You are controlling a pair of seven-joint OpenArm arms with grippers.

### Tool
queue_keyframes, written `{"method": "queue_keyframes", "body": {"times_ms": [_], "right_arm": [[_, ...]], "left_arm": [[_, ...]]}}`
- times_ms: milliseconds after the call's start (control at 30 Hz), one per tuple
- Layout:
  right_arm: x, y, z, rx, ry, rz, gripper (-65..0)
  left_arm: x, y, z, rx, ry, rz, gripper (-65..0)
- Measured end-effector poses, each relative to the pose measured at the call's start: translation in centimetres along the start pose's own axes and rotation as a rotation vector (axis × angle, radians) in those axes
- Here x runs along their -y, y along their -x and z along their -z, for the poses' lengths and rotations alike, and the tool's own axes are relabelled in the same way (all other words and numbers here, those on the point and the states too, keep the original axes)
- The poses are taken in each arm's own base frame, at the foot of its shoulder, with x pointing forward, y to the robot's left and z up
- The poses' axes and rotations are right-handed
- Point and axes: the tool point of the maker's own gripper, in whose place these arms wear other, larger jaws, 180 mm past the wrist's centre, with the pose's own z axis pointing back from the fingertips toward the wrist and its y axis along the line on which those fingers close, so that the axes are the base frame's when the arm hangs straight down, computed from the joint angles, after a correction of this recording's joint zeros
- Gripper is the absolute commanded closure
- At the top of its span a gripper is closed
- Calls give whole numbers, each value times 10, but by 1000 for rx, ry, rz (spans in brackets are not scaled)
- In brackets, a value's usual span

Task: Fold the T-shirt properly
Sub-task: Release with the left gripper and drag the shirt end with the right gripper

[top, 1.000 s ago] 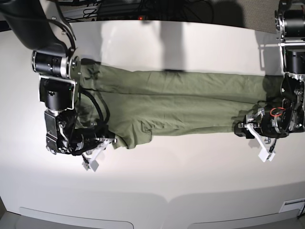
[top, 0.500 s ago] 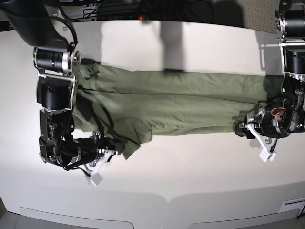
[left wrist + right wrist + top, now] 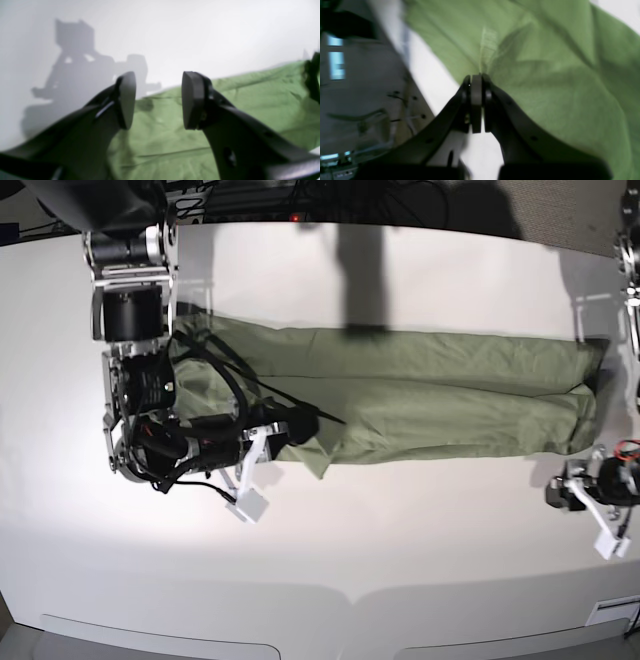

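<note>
The green T-shirt (image 3: 440, 395) lies as a long folded band across the white table (image 3: 400, 540). My right gripper (image 3: 296, 430) is shut on the T-shirt's left end and holds it lifted and doubled over toward the middle. In the right wrist view the closed pads (image 3: 476, 100) pinch a fold of the T-shirt (image 3: 545, 75) beside a pale label patch (image 3: 488, 40). My left gripper (image 3: 562, 492) is open, raised above bare table just in front of the T-shirt's right end. In the left wrist view the left gripper (image 3: 158, 100) holds nothing, with the T-shirt (image 3: 250, 100) beyond its fingers.
Dark cables and equipment (image 3: 300, 195) line the table's back edge. The right arm's body (image 3: 135, 330) stands over the T-shirt's back left corner. Its cables (image 3: 225, 380) trail across the cloth. The table's front edge (image 3: 350, 600) is near the bottom.
My right gripper has carried the T-shirt's left end to the right, folding it over. The left arm has drawn back from the T-shirt's right end toward the front right.
</note>
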Motion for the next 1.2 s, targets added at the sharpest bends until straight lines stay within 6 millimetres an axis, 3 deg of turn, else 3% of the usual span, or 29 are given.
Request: {"method": "queue_keyframes", "body": {"times_ms": [100, 233, 500, 667, 800, 933, 1200], "right_arm": [[-28, -3, -6, 64, -63, -57, 0], [-37, 23, -12, 46, -50, -79, 0], [-24, 101, -28, -69, -27, 38, 0], [-7, 152, -56, -184, 44, 101, 0], [5, 178, -81, -258, 103, 126, 0], [15, 190, -109, -308, 149, 133, 0], [18, 178, -153, -310, 163, 126, 0]], "left_arm": [[-11, -10, -10, 7, -24, 11, -292], [-23, -18, -24, 20, -38, 7, -292], [-22, -15, -23, 15, -28, -2, -292], [-22, -14, -23, 14, -29, -2, -292], [-22, -14, -23, 14, -29, -2, -292], [-22, -14, -23, 14, -28, -3, -292], [-22, -12, -23, 2, -28, -3, -292]]}}
